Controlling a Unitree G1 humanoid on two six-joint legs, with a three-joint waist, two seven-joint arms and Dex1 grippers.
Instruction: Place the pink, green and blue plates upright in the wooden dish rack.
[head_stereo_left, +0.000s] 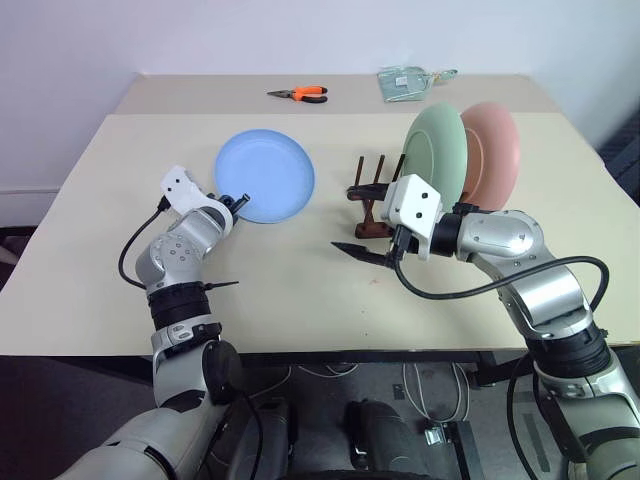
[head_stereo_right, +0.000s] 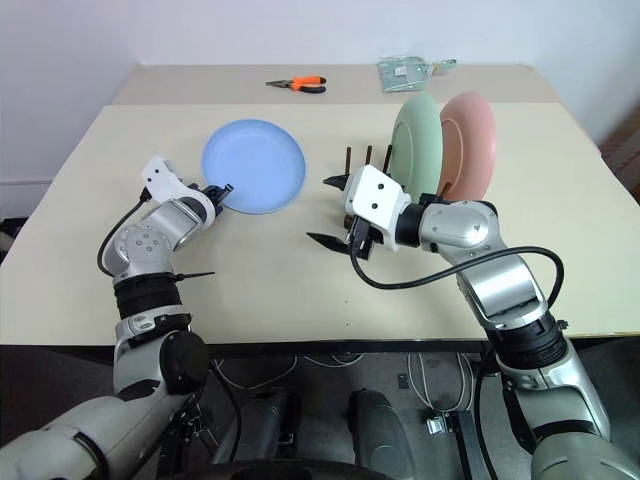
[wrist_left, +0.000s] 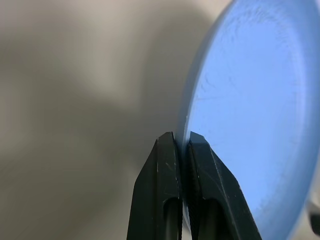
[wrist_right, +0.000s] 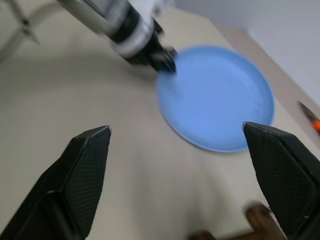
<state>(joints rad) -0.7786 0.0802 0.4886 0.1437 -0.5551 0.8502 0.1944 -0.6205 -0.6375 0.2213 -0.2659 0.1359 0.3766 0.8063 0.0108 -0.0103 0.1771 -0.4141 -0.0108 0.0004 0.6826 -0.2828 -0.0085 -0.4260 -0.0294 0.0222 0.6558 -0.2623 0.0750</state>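
Observation:
The blue plate (head_stereo_left: 265, 175) rests on the table left of centre. My left gripper (head_stereo_left: 238, 200) is shut on its near rim; in the left wrist view the two black fingers (wrist_left: 167, 170) pinch the rim of the blue plate (wrist_left: 250, 125). The green plate (head_stereo_left: 437, 150) and the pink plate (head_stereo_left: 495, 150) stand upright side by side in the wooden dish rack (head_stereo_left: 372, 195), the pink one further right. My right gripper (head_stereo_left: 345, 218) hovers open just in front of the rack's free pegs, pointing left toward the blue plate (wrist_right: 220, 95), with nothing between its fingers.
Orange-handled pliers (head_stereo_left: 300, 94) and a pale green packet (head_stereo_left: 405, 82) lie on the second table at the back. The cream table (head_stereo_left: 300, 300) has bare surface between the two arms and along its front edge.

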